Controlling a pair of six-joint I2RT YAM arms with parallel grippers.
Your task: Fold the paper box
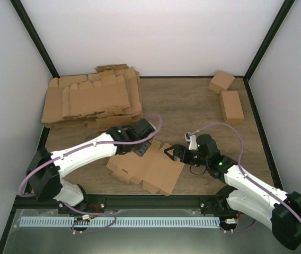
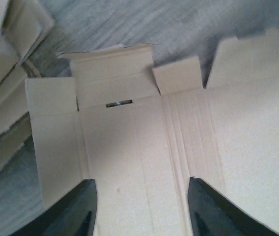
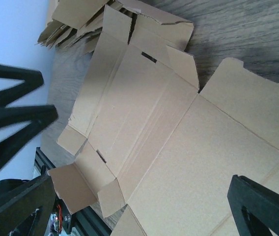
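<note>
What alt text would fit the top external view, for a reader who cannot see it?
A flat brown paper box lies on the wooden table, the left gripper over its far edge and the open right gripper at its right edge. A pile of blanks sits far left, two folded boxes far right.

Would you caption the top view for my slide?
Left tool and right tool at the flat paper box, pile behind.

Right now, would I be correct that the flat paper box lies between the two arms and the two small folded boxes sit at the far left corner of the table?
Not quite: the two small folded boxes sit at the far right corner of the table, as the top external view shows. The flat paper box does lie between the two arms.
</note>
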